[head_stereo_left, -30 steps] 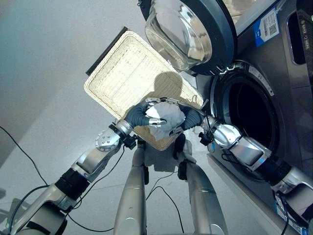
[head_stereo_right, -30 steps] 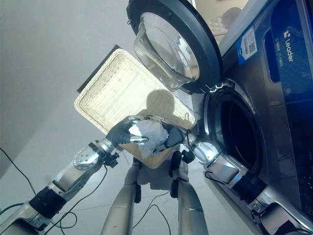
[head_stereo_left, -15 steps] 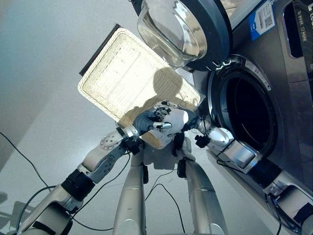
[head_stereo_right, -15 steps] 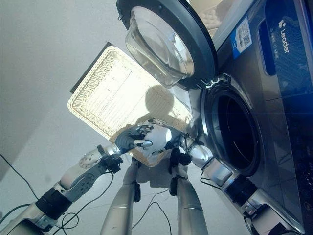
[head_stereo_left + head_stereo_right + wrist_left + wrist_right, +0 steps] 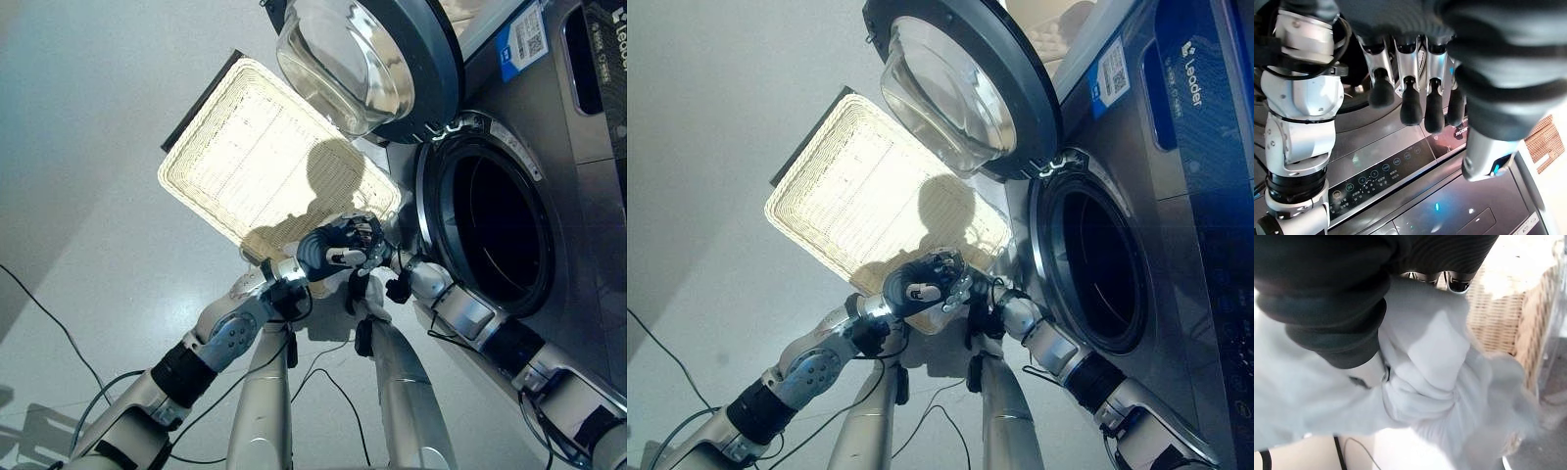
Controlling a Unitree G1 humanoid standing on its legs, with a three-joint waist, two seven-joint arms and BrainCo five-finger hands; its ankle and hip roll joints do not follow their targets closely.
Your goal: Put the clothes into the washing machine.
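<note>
A white cloth (image 5: 1440,357) is bunched in my right hand (image 5: 1369,372), whose thumb and fingers curl into it. The bundle hangs over the near corner of the wicker basket (image 5: 255,157), just left of the washing machine's round opening (image 5: 495,230). In the eye views my left hand (image 5: 331,253) sits in front of the bundle and hides most of it. The left hand's fingers (image 5: 1410,98) hang relaxed and hold nothing, with the machine's control panel (image 5: 1381,171) past them.
The machine's glass door (image 5: 367,59) stands swung open above the basket's far right corner. The grey machine front (image 5: 549,117) fills the right side. Pale floor (image 5: 88,196) lies to the left of the basket.
Both hands held the white cloth over the basket's near edge. The left hand has since come off it and slid right in front of it, and the bundle has moved lower.
</note>
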